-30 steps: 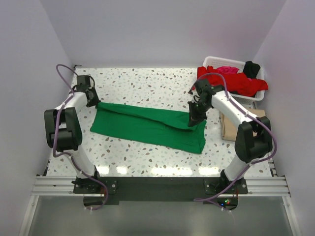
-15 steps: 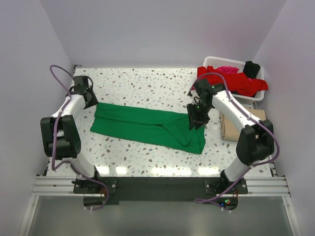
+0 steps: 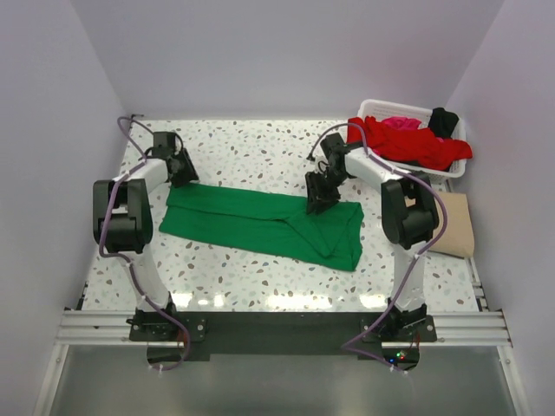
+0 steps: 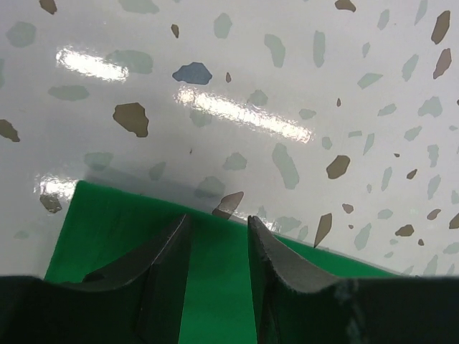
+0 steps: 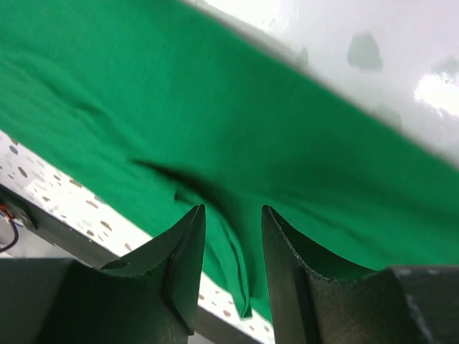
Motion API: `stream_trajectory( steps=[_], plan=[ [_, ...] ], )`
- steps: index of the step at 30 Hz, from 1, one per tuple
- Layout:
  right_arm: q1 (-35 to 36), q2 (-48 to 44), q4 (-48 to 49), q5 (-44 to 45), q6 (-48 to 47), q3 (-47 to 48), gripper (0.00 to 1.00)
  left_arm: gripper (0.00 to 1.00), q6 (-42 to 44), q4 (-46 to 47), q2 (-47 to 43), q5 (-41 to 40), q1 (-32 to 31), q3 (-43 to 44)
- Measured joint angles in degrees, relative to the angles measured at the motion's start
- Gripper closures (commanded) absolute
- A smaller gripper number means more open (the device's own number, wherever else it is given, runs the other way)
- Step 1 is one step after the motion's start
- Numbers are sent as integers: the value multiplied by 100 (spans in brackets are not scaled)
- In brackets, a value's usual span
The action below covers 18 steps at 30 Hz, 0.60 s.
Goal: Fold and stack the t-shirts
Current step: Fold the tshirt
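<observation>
A bright green t-shirt (image 3: pixel 251 221) lies folded into a long band across the middle of the table. My left gripper (image 3: pixel 182 170) hangs open over the band's far left corner, its fingers straddling the cloth edge (image 4: pixel 107 229) with nothing between them. My right gripper (image 3: pixel 319 196) is open just above the band's far edge towards the right, over a crease in the green cloth (image 5: pixel 287 129). A tan t-shirt (image 3: pixel 455 227) lies folded at the right edge. Red (image 3: pixel 408 143), magenta (image 3: pixel 401 122) and black (image 3: pixel 444 120) t-shirts are heaped in the basket.
The white lattice basket (image 3: pixel 375 106) stands at the back right corner. White walls close in the table on the left, back and right. Speckled tabletop (image 3: pixel 260 152) shows behind the green band and in front of it.
Both grippers have opened and let go of the green t-shirt. The left gripper has shifted right, the right gripper left and back. The band's right end now lies flatter.
</observation>
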Motion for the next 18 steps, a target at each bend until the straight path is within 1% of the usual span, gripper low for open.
stream_trajectory(
  steps=[3, 10, 18],
  plan=[
    [2, 271, 284, -133, 7, 2, 59, 59, -9, -2, 138, 114, 9, 52],
    [66, 310, 798, -271, 136, 13, 59, 59, 22, -15, 138, 216, 9, 61],
    [350, 302, 992, -291, 243, -122, 65, 59, 210, -31, 138, 216, 11, 61]
  ],
)
